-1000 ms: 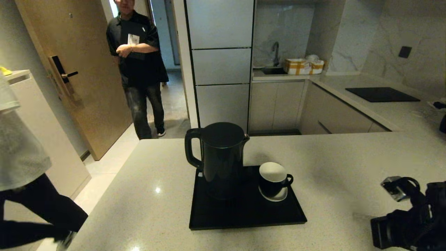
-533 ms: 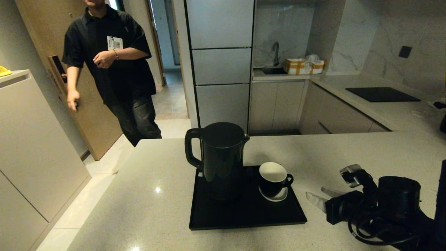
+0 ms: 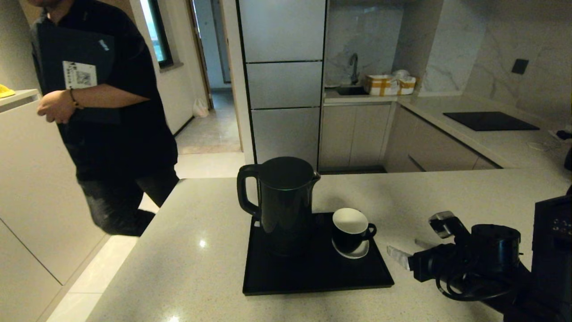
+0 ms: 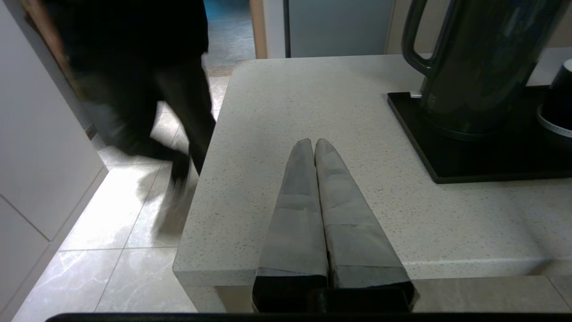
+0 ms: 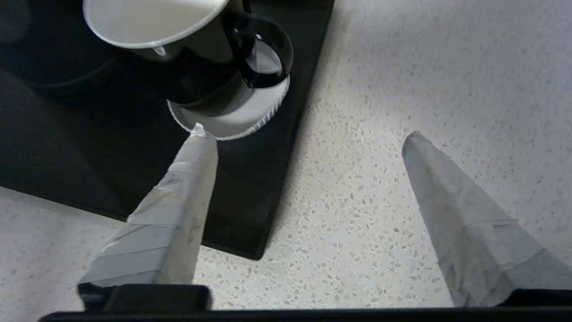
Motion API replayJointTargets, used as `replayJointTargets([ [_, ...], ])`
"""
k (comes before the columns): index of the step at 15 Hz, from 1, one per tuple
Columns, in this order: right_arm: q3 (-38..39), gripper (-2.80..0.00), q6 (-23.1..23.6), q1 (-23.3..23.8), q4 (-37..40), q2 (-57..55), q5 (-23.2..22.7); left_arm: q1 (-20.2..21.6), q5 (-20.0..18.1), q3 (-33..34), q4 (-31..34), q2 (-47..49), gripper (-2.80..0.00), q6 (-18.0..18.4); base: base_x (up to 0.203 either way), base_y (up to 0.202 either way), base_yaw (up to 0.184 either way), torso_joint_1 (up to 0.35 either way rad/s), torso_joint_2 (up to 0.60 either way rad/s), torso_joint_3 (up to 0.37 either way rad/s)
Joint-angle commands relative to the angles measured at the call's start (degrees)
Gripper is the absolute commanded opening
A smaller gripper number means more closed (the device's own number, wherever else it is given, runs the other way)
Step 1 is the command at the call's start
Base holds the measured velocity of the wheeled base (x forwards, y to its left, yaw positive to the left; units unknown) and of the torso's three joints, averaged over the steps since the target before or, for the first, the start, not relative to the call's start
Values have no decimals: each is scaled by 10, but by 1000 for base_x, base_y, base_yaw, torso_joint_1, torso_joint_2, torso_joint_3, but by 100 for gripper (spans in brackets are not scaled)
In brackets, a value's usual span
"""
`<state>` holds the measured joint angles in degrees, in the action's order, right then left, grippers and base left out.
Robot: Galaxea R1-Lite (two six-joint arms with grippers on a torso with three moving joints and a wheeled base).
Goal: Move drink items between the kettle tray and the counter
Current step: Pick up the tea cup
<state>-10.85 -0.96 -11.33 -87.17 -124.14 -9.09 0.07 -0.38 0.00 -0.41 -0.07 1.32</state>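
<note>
Kitchen counter (image 3: 447, 192) is seen carrying the tray (image 3: 313, 279), with kettle (image 3: 283, 203) and cup (image 3: 351, 232) set on it. Right gripper (image 3: 404, 252) is held low, level, fingers spread wide and empty; the cup lies just ahead of its tips, handle turned toward them. Left gripper (image 4: 313, 145) is parked farther off, fingers pressed together.

Bare desk (image 3: 447, 197) lies beside the spread right pincer (image 5: 304, 134); ahead, the cup (image 5: 178, 53) on its saucer (image 5: 241, 116) blocks the way, the kettle (image 3: 283, 201) beyond.
</note>
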Motion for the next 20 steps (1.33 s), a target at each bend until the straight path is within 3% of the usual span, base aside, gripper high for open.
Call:
replayJointTargets([
  [1, -21, 0, 4, 2, -5, -27, 0, 0, 0, 0, 0, 1, -280, 0, 0, 0, 0, 0, 0, 0],
  [10, -81, 0, 20, -3, -5, -60, -4, 0, 0, 0, 0, 1, -280, 0, 0, 0, 0, 0, 0, 0],
  [14, -91, 0, 20, -69, -5, -57, -5, 0, 0, 0, 0, 1, -280, 0, 0, 0, 0, 0, 0, 0],
  [20, -103, 0, 22, -71, -5, -74, -2, 0, 0, 0, 0, 1, -280, 0, 0, 0, 0, 0, 0, 0],
])
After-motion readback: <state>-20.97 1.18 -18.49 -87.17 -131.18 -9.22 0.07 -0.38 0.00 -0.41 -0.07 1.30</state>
